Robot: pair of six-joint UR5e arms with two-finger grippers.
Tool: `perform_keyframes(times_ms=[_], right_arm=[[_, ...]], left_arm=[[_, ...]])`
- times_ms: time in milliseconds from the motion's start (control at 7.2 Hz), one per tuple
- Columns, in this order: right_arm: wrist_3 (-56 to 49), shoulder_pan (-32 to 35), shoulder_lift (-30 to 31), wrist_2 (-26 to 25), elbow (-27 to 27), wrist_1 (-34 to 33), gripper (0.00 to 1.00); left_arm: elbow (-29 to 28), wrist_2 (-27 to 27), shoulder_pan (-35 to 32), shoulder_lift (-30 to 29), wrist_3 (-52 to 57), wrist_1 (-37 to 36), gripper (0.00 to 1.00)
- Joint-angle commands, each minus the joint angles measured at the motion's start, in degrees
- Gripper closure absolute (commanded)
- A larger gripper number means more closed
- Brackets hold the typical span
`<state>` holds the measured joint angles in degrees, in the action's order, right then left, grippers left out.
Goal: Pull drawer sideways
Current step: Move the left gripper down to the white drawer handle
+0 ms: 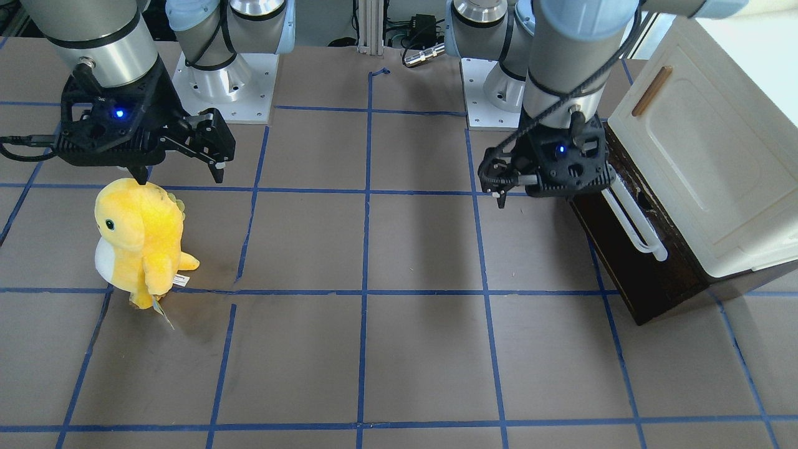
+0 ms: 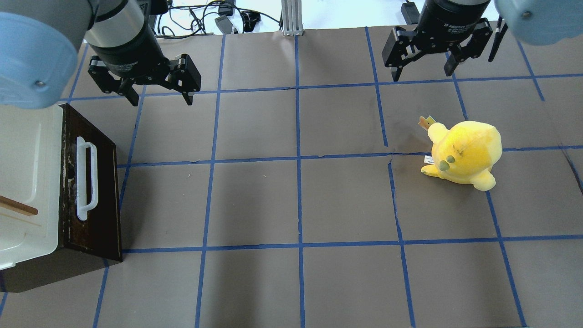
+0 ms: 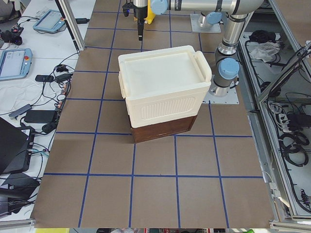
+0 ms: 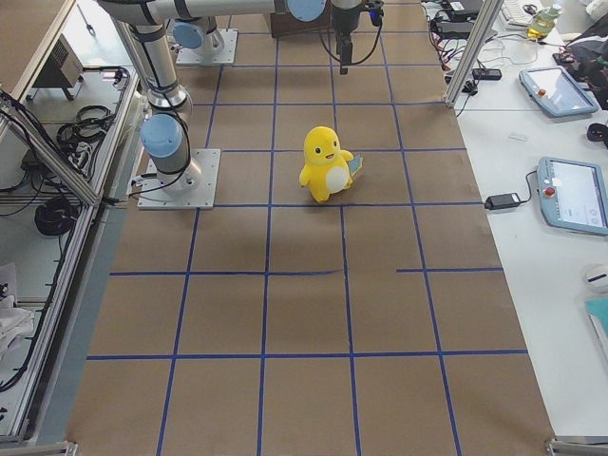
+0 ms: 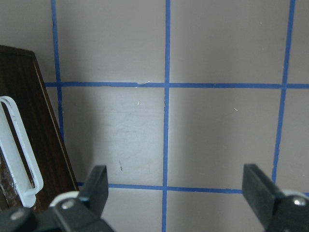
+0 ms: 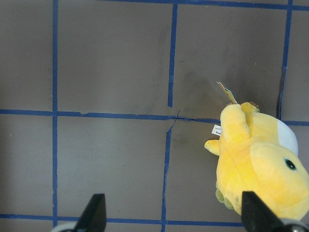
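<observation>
Fingers [image 2: 184, 84] of the left gripper [image 2: 162, 101] spread wide, holding nothing. Hovering over bare desk [image 2: 296, 205], just off one end of the drawer [image 2: 104, 200] – the end toward the top of the overhead view – and not touching it. Same on the right gripper [image 2: 422, 75]: fingers [image 2: 395, 68] wide apart and empty, hanging above the desk near a yellow plush toy [image 2: 464, 152], well apart from the drawer.

Drawer at the desk's left edge, under a cream cabinet [image 2: 27, 182] with a small wooden handle [image 2: 18, 208]. Front turned toward the middle of the desk, sloping a little upward in the overhead view. Long axis up and down that view, at an angle to the nearest blue tape line. Dark brown wood, glossy and somewhat scuffed around the handle. Long white loop handle [image 2: 81, 182] lying along the same axis, mounted on the half of the front nearer the cabinet – one rounded end showing at the left edge of the left wrist view. Top edge of the front close against the cabinet's lower rim.
</observation>
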<state>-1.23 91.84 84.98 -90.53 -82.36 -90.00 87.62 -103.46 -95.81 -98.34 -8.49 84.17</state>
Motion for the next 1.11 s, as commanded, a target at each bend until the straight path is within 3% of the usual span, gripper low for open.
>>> perform_keyframes(times_ms=[0,278,556,972], right_arm=[[0.00,0.00,0.01,0.00,0.00,0.00,0.00],[0.00,0.00,0.01,0.00,0.00,0.00,0.00],[0.00,0.00,0.01,0.00,0.00,0.00,0.00],[0.00,0.00,0.01,0.00,0.00,0.00,0.00]], left_arm=[[3.84,-13.13,-0.69,-6.31,-3.97,-0.76,0.00],[6.50,-19.81,-0.69,-10.10,-4.78,-1.38,0.00],[10.27,-32.45,-0.69,-12.40,-5.13,-1.37,0.00],[16.24,-44.68,-0.61,-13.72,-6.18,-1.20,0.00]])
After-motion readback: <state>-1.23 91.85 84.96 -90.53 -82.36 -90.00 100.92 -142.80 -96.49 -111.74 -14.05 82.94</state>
